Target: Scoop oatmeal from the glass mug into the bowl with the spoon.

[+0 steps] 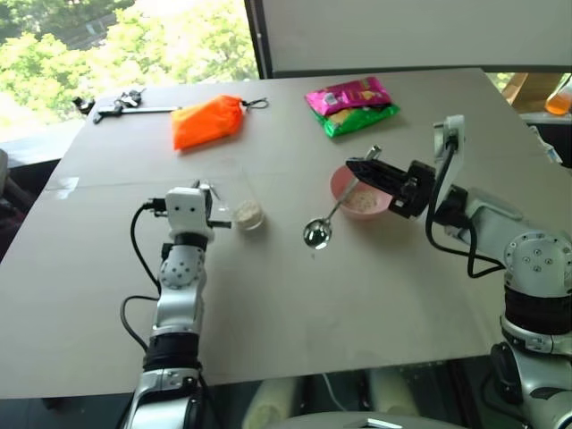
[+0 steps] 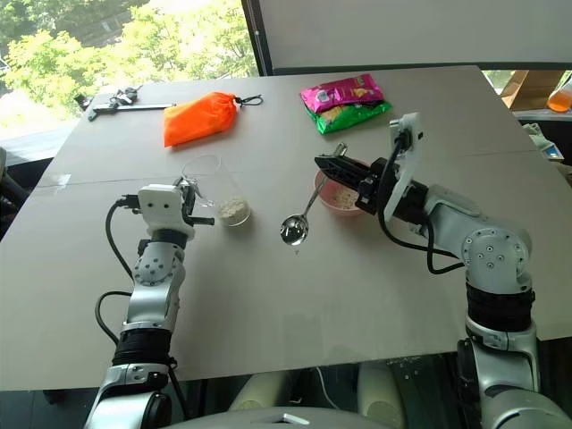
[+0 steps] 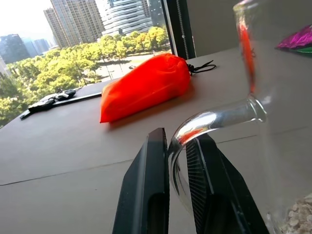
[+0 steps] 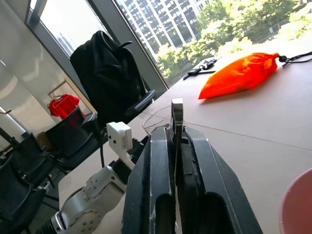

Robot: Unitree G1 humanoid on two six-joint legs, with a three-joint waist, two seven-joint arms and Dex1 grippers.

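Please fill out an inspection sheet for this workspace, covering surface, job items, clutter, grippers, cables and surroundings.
Surface: grey table, no spills seen.
Job's things: glass mug upright, oatmeal at its bottom; pink bowl holds some oatmeal; spoon held above the table, looks empty.
Clutter: orange pouch, pink and green snack packet, black and silver tool, all at the far side.
Grippers: left gripper shut on the mug's handle; right gripper shut on the spoon's handle.
Cables: black cables run along both arms.
Surroundings: window with trees and buildings; black chair.
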